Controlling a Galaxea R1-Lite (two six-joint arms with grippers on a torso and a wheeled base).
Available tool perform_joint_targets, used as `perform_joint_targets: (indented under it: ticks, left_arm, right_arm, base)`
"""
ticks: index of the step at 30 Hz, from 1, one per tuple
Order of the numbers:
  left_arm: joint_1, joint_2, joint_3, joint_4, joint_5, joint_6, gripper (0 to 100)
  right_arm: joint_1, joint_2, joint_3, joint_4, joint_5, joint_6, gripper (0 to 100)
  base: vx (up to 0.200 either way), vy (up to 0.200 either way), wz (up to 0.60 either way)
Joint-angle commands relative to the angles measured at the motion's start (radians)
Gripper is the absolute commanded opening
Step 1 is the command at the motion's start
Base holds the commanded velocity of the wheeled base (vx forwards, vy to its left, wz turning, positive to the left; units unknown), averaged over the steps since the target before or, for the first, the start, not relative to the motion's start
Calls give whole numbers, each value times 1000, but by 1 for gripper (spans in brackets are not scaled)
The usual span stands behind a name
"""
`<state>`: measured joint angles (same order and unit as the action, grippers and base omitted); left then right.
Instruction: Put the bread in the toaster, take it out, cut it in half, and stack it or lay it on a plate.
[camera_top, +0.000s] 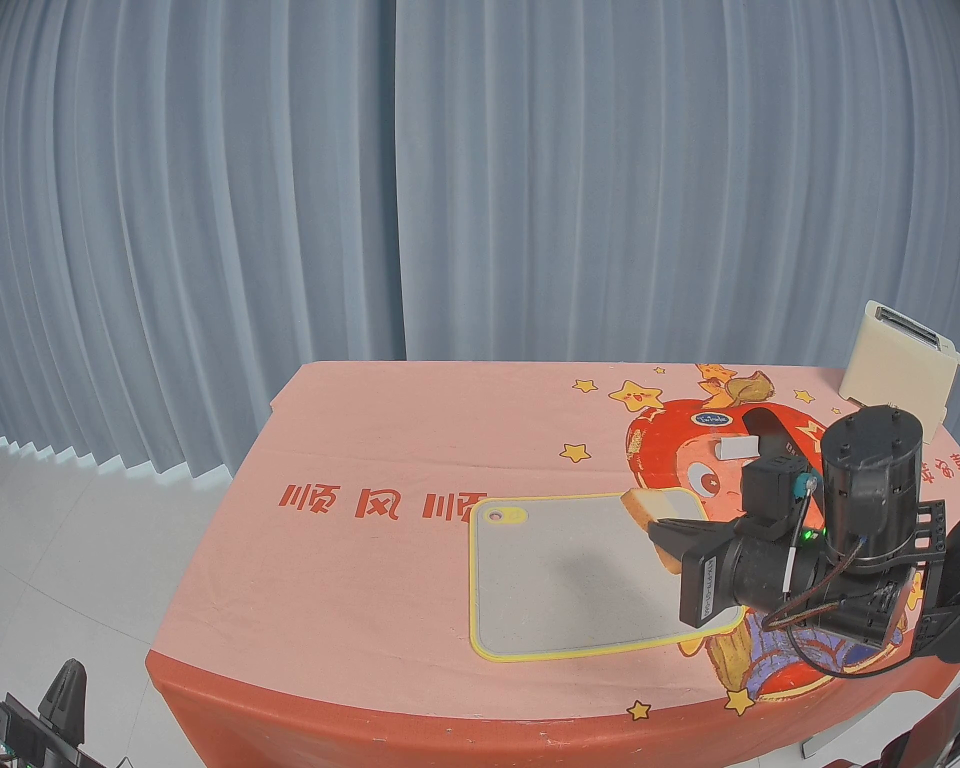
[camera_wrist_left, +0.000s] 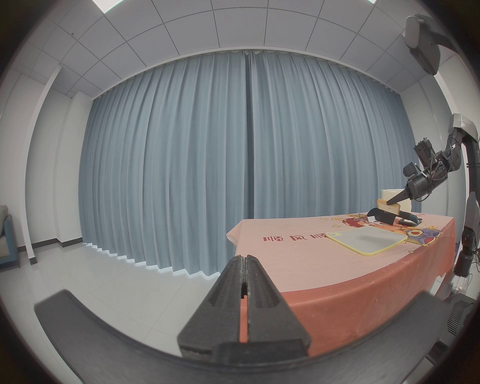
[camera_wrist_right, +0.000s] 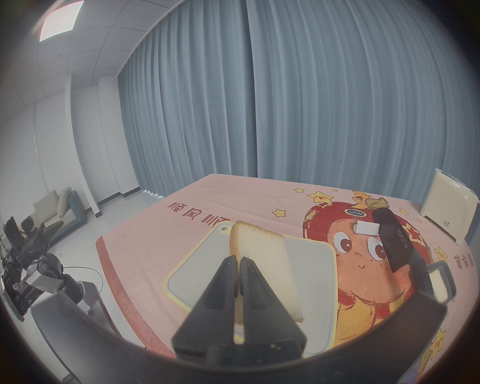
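The right hand (camera_top: 668, 532) pinches a bread slice (camera_top: 648, 505) by one end and holds it tilted, raised above the board's (camera_top: 560, 585) far right corner. The right arm lies roughly level, coming in from the board's right side, with the hand pointing left across it. The left hand (camera_wrist_left: 243, 285) has its fingers pressed together on nothing. It hangs low, well to the board's left, off the table (camera_top: 380, 610). The toaster (camera_top: 900, 365) stands behind the board, far to its right. Red characters (camera_top: 380, 500) are printed on the cloth just left of the board.

Right gripper (camera_wrist_right: 237, 262) clamped, left gripper (camera_wrist_left: 243, 260) closed
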<state>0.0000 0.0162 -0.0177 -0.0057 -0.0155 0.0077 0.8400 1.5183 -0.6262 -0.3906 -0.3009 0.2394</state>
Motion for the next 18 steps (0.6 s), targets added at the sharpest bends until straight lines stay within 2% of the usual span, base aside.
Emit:
perform_joint_targets:
  ticks: [1,18]
  left_arm:
    - [0,-9,18,0,0,0,0]
    - [0,-9,18,0,0,0,0]
  right_arm:
    - [1,-4,8,-2,-1,0,0]
    - [2,-36,10,-1,8,0,0]
  base:
    - [0,0,0]
    - [0,0,0]
